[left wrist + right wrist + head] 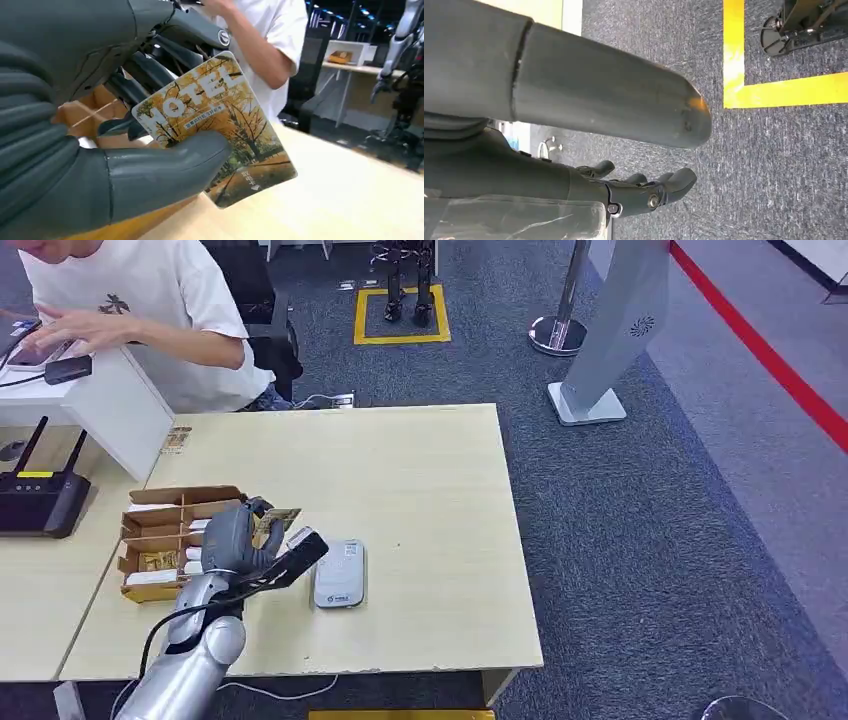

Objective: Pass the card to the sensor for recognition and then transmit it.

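Even, bright indoor light; sharp overview, softer close-ups.

The table [420,490] is lit evenly, with only faint shadows. In the left wrist view the card [215,125] is crisp while the far room blurs dark; the right hand [574,95] shows a small glint.

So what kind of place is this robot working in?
Probably a robot lab or demo hall made up as a hotel desk: another robot beyond, yellow floor marking, and a hotel card held beside the reader.

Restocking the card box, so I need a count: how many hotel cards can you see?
3, possibly more: one hotel card held by the left robot hand, one on the table by the white divider, and one lying in the cardboard box's compartment. Others may be hidden there.
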{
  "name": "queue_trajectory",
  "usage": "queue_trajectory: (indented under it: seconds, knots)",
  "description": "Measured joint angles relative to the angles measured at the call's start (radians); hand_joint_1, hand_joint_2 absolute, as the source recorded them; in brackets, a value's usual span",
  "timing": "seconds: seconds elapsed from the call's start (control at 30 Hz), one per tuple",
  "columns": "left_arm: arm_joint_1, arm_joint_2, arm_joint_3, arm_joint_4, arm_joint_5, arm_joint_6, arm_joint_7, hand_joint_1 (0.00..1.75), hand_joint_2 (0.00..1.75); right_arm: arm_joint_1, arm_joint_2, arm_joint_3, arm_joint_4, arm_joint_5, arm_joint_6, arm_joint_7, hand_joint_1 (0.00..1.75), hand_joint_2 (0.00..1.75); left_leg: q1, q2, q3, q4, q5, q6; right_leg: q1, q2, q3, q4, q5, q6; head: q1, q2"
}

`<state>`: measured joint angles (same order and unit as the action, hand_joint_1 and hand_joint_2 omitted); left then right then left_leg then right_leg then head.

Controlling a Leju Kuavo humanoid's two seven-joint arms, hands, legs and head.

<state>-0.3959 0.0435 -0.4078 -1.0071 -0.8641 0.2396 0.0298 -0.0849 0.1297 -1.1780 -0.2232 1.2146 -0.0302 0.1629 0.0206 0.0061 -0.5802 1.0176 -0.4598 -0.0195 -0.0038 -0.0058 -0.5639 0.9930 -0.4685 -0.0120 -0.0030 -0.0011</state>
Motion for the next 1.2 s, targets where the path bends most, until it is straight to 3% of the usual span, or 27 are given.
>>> queue_trajectory:
  seconds: [0.3,0.63,1.2]
  knots:
    - [-0.039,-0.031,-0.022,-0.032,0.097,-0.024,-0.018,1.75,1.75,0.0,0.0,0.008,0.0,0.0,0.001,-0.001,0.0,0.0,0.0,0.0,0.0,0.0,0.0,0.0,0.0,0.0,0.0,0.0,0.0,0.0,0.0,0.0]
    - [-0.04,-0.049,-0.064,-0.032,0.11,-0.046,-0.01,1.75,1.75,-0.001,0.0,0.009,0.0,0.0,0.001,-0.003,0.0,0.0,0.0,0.0,0.0,0.0,0.0,0.0,0.0,0.0,0.0,0.0,0.0,0.0,0.0,0.0]
    - [0.012,-0.124,-0.104,0.114,0.116,-0.016,-0.018,1.75,1.75,-0.002,0.0,0.024,0.0,0.018,-0.004,0.003,0.0,0.0,0.0,0.0,-0.001,0.0,-0.001,0.001,0.0,0.0,-0.001,0.0,0.0,0.0,0.0,0.0]
